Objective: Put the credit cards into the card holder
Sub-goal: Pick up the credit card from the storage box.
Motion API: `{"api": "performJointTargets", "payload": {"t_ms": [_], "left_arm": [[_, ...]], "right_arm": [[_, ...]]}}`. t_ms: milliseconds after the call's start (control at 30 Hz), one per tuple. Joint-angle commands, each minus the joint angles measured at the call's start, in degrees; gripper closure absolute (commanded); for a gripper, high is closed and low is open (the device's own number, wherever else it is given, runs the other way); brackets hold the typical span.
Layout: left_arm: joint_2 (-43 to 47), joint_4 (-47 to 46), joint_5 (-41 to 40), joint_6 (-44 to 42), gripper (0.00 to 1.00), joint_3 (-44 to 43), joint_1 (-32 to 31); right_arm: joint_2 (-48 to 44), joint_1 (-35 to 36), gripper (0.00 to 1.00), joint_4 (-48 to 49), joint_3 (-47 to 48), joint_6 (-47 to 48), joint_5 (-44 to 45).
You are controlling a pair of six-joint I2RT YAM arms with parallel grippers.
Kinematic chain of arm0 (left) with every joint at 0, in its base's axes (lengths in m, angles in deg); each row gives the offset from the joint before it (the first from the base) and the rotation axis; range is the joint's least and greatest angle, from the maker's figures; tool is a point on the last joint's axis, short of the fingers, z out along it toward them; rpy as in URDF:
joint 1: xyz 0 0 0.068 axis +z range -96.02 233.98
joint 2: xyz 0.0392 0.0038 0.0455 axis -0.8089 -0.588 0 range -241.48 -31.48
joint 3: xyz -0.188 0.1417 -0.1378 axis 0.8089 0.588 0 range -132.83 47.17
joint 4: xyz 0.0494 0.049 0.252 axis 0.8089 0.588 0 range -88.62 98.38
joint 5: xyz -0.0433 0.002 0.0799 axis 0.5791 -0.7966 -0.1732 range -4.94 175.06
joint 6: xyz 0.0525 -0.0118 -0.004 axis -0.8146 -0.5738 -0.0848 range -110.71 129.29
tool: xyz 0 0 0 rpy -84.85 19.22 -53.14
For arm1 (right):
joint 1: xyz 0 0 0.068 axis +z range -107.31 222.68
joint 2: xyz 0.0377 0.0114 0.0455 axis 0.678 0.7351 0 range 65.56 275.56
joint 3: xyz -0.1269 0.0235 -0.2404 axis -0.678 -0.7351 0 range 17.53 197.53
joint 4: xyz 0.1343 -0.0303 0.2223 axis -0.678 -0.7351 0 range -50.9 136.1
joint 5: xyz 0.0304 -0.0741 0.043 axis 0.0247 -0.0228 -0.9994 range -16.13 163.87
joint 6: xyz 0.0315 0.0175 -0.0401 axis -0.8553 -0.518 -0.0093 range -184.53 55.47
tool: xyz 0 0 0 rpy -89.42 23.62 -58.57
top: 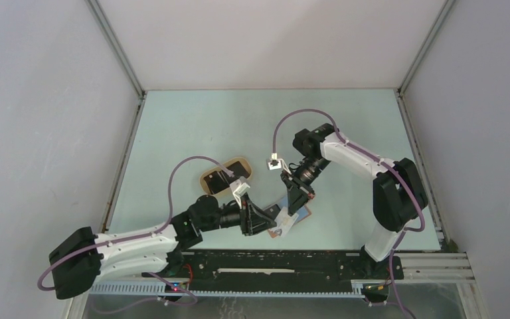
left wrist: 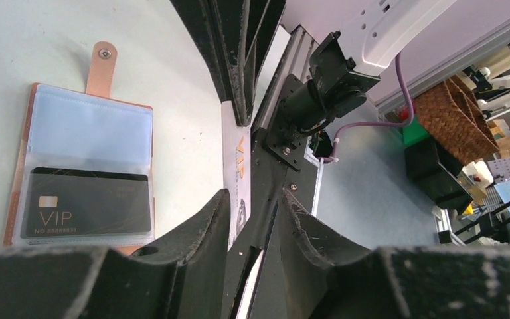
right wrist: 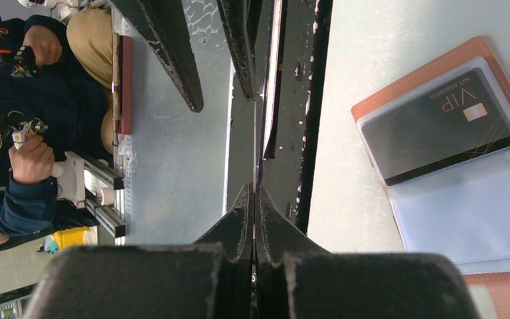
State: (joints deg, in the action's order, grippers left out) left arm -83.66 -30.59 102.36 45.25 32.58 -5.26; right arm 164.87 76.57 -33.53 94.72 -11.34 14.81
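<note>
1. Right tool: pinched shut, seemingly on the white card, which stands on edge above the table.
2. Left tool: narrow gap, fingers either side of that card; it looks unclamped.
3. Card holder lies open flat just beside both tools. A black card sits in one pocket, and the pocket next to it looks free. Another dark card lies in the tan tray, well apart.
4. Step reads as a regrip. Suggest: hold the card by its far edge, tilt it near flat, lead a corner into the free pocket; other tool pins the leather rim.
5. Table is smooth and pale green, so the holder likely slides if pushed.
6. White walls enclose it; a person is just outside.
</note>
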Motion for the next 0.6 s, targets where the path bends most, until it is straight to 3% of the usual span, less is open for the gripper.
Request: {"api": "performJointTargets", "payload": {"t_ms": [0, 567], "left_arm": [[-0.8, 0.1, 0.8, -2.0, 0.62, 0.0, -0.3], [-1.7, -1.5, 4.3, -0.8, 0.63, 1.4, -0.3]], "right_arm": [[-1.5, 0.8, 1.0, -1.4, 0.6, 2.4, -1.6], [-2.9, -0.7, 1.0, -2.6, 0.9, 3.9, -3.4]]}}
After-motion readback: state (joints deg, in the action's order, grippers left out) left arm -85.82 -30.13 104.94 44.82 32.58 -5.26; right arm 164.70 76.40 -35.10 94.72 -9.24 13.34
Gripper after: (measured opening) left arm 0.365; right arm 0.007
